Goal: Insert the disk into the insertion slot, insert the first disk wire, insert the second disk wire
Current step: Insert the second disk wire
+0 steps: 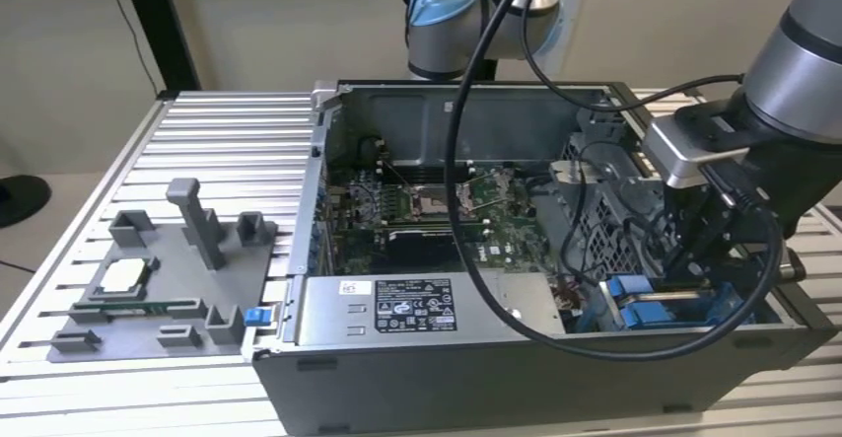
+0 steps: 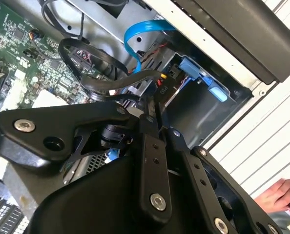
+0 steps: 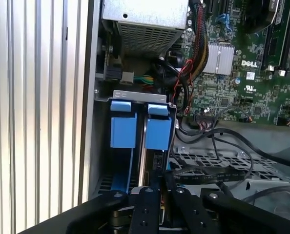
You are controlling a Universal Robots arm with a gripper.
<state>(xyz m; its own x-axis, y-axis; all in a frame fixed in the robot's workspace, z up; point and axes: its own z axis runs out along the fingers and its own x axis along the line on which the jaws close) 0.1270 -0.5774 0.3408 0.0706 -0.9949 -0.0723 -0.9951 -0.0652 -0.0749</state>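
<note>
Disk: it looks seated in the insertion slot, at the lower right of the exterior view, inside the open case. Two blue carrier tabs stand side by side in the bay. I think yours is the one nearer the motherboard, but the drive body is hidden, so don't take that as certain.

Handling: the drive is stiff, dense and shock-sensitive. Hold it by the blue carrier edges, not the label face. The wires are limp with rigid plugs, so grip the plug body, never the cord.

Gripper: the fingers are pressed together, tips right at the bay mouth by a black plug. I can't tell if the plug is actually pinched.

Around it:
- Loose black cables are draped over the perforated cage just beside the bay, which is a snag risk.
- A blue flat cable loops above the bay.
- The power-supply box sits close to the left of the slot, so there is little room.
- A person's hand is near the case's outer edge.
</note>
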